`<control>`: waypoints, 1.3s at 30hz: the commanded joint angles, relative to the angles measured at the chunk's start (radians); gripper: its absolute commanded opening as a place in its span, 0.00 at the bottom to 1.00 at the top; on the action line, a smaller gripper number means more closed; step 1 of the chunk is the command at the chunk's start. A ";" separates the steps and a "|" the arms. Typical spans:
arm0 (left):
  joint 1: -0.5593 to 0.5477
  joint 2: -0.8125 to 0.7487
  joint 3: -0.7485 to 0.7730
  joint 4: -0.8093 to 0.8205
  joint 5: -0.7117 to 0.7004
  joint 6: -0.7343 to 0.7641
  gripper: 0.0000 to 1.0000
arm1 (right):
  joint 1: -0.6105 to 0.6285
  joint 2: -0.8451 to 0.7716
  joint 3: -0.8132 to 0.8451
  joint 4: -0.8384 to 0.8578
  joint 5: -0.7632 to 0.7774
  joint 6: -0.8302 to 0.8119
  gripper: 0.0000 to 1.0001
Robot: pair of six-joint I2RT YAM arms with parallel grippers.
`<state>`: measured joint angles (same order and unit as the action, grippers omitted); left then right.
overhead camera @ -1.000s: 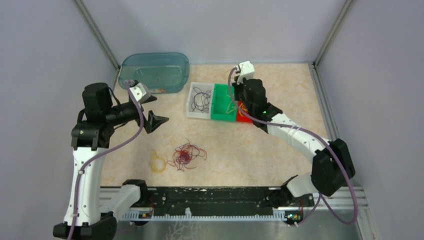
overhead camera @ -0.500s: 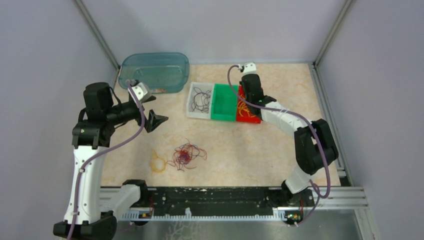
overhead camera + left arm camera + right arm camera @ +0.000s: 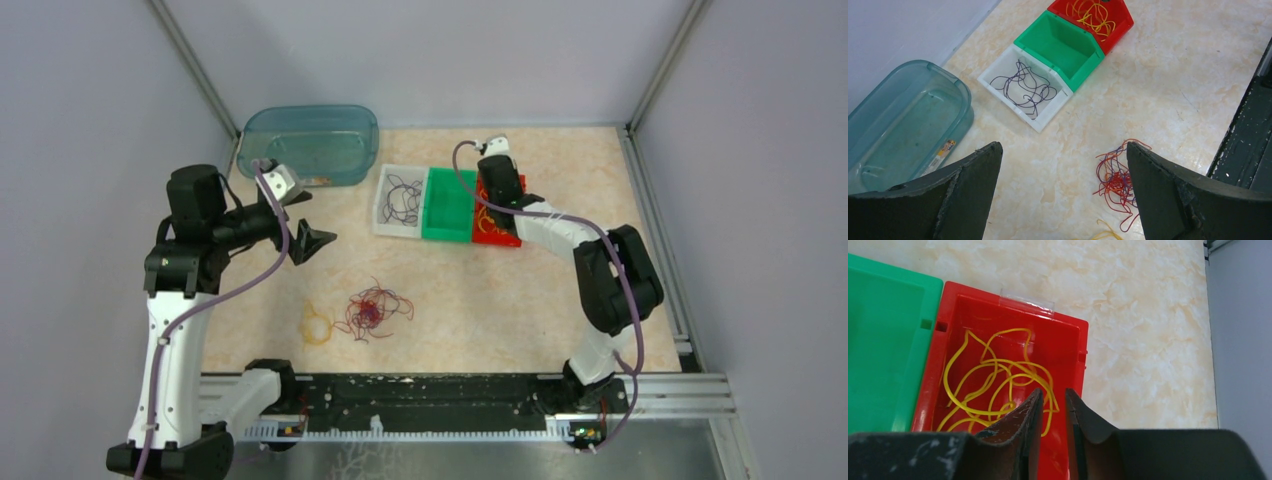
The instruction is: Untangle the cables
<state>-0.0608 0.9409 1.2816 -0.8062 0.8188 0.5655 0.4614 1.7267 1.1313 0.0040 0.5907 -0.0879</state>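
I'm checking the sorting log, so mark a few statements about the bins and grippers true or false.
The green bin has cables in it. False: it is empty.
The yellow cables lie in the red bin. True.
The white bin is empty. False: dark cables lie in it.
The left gripper is open wide. True.
The tangle of cables lies inside a bin. False: it lies on the table.
The right gripper is over the red bin. True.
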 commanded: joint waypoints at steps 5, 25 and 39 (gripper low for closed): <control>-0.001 0.007 0.022 0.012 0.007 -0.012 0.99 | -0.010 -0.046 0.051 -0.032 -0.002 0.029 0.33; 0.305 0.199 -0.033 0.001 -0.023 0.124 1.00 | 0.466 -0.249 0.022 0.189 -0.648 0.111 0.51; 0.509 0.223 -0.055 0.210 -0.110 -0.117 1.00 | 0.844 0.271 0.348 0.050 -0.626 0.167 0.58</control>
<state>0.4175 1.1793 1.2385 -0.6647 0.7139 0.5098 1.2968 1.9282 1.3659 0.0765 -0.0063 0.0422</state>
